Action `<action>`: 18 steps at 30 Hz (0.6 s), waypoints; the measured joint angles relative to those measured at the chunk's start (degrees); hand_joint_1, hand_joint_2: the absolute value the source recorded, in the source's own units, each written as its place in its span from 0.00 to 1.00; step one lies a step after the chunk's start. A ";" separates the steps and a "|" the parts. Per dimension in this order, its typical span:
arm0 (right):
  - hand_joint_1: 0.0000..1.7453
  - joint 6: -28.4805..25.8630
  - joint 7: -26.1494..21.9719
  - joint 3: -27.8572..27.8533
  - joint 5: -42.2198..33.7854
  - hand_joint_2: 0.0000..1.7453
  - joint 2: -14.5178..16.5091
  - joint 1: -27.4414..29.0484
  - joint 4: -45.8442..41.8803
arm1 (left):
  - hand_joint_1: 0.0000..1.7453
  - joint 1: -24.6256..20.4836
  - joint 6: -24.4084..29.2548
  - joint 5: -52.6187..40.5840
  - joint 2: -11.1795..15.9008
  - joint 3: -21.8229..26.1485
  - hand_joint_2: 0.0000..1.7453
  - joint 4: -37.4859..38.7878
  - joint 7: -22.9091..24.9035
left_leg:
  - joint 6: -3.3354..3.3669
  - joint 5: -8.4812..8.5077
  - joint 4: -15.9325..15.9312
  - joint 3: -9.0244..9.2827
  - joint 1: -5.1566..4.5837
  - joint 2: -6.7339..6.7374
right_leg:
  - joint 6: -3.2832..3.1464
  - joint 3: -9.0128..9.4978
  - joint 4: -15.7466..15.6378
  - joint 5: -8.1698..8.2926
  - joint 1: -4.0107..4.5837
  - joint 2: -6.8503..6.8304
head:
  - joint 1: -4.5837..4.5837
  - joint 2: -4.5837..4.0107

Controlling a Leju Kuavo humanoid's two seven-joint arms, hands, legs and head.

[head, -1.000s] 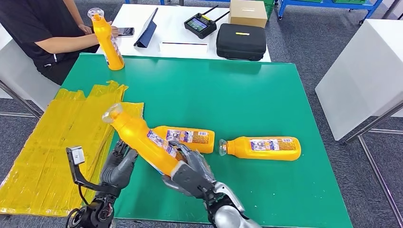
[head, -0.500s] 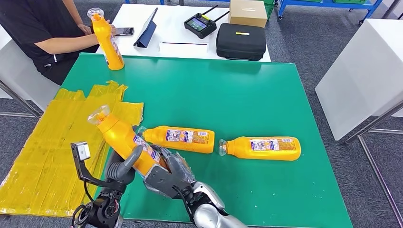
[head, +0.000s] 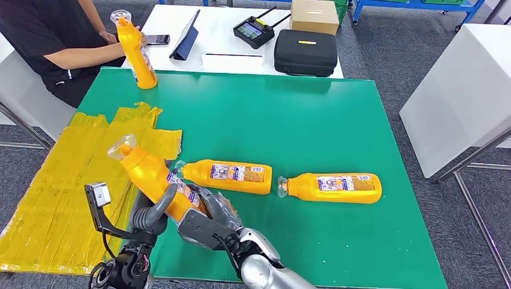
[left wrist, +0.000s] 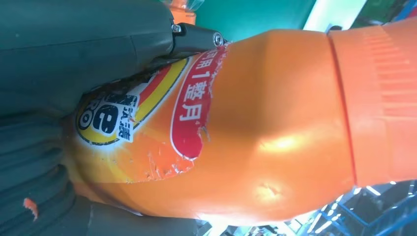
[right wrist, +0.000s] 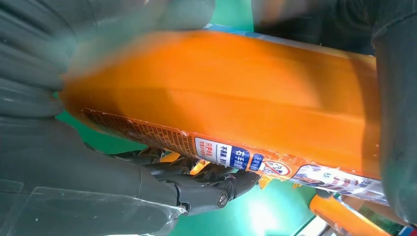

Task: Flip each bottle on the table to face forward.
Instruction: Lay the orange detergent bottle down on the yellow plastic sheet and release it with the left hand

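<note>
From the head view, the left robot hand and right robot hand both grip one tilted orange plastic bottle above the green counter's near edge. The left wrist view shows its torn front label. The right wrist view shows its back label.

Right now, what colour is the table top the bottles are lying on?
Green; the table top shows best in the head view, under two lying orange bottles.

High head view down over the green table; both wrist views close on the held bottle.
</note>
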 joint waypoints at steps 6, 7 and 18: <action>1.00 0.00 -0.80 1.09 -0.83 1.00 0.35 -1.09 1.39 | 1.00 1.42 0.50 -0.99 -0.19 1.19 1.00 -1.28 -0.92 | 0.00 0.00 0.00 0.00 0.00 0.00 | 0.00 0.00 0.00 0.00 0.00 0.00 | -0.01 0.00; 1.00 0.00 -0.96 1.30 -0.99 1.00 0.38 -1.28 1.60 | 1.00 1.67 0.65 -1.16 -0.21 1.36 1.00 -1.54 -1.05 | 0.00 0.00 0.00 0.00 0.00 0.00 | 0.00 0.00 0.00 0.00 0.00 0.00 | -0.01 0.00; 0.77 -1.75 -2.22 2.16 -2.21 1.00 0.54 -2.78 2.61 | 1.00 3.12 3.13 -5.27 -0.24 1.75 1.00 -3.99 -3.04 | 0.00 0.00 0.00 0.00 0.00 0.00 | 0.00 0.00 0.00 0.00 0.00 0.00 | -0.01 0.00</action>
